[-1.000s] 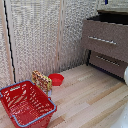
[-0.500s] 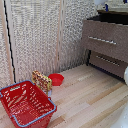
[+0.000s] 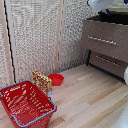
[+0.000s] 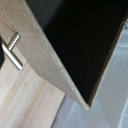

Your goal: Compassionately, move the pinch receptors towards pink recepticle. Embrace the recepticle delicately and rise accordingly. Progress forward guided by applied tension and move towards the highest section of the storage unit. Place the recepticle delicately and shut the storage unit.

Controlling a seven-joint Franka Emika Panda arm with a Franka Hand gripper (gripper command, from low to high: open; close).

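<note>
The storage unit (image 3: 106, 50) stands at the exterior view's right. Its top drawer (image 3: 100, 36) is pulled out, dark inside, with a silver bar handle (image 3: 102, 41). A white piece of my arm with a blue spot, apparently my gripper (image 3: 103, 6), hangs at the upper edge just above that open drawer; its fingers are too small to read. The wrist view looks down on the drawer's brown front (image 4: 45, 55), its handle (image 4: 12, 50) and the dark inside (image 4: 85, 40). No fingers show there. The pink recepticle is out of view.
A red wire basket (image 3: 25, 102) sits on the wooden floor at the exterior view's lower left. Behind it are a patterned object (image 3: 41, 80) and a shallow red bowl (image 3: 56, 79). Beige slatted panels (image 3: 35, 35) form the back wall. Something white (image 3: 125, 75) shows at the right edge.
</note>
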